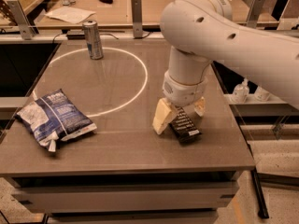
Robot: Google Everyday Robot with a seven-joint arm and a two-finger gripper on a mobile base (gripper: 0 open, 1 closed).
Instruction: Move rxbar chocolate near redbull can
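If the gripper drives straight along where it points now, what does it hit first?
The rxbar chocolate, lying on the table directly under the downward-pointing gripper, toward the front right. Depth is unclear; it may already touch the bar.

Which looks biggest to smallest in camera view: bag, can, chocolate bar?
Largest: the bag.
Then the can and chocolate bar, too close to rank: can farther back, bar partly hidden under the gripper, front right.
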